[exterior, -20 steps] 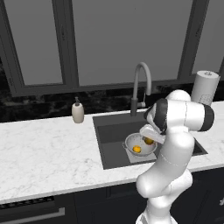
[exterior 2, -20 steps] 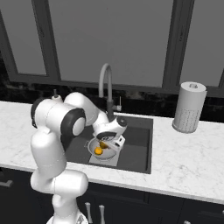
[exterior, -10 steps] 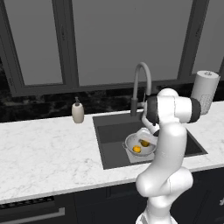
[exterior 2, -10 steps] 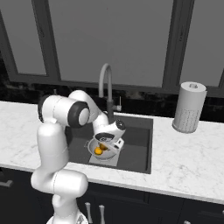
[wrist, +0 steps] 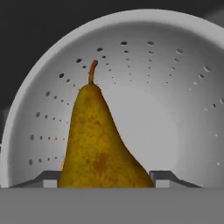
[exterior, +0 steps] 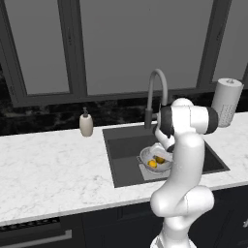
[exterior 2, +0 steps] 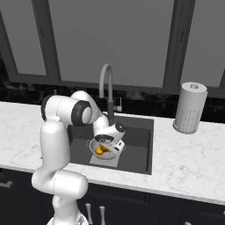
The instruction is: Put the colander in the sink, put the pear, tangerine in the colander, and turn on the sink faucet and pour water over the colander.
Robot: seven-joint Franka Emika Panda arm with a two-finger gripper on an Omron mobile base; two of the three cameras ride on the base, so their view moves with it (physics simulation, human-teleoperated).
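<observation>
The silver colander stands on the floor of the dark sink, below the grey gooseneck faucet. My gripper reaches down into the colander and is shut on the brown-yellow pear, stem pointing away from the hand. The pear hangs low inside the bowl. A sliver of the orange tangerine peeks out behind the pear's left side; the tangerine lies on the colander's bottom. From the right, the gripper hovers over the colander. No water runs from the faucet.
A beige soap bottle stands on the white marble counter left of the sink. A white paper-towel roll stands at the right, behind the sink. Dark windows close off the back.
The arm's shoulder and elbow have swung round over the sink, and the hand has sunk lower into the colander with the pear still held. The tangerine has moved slightly.
</observation>
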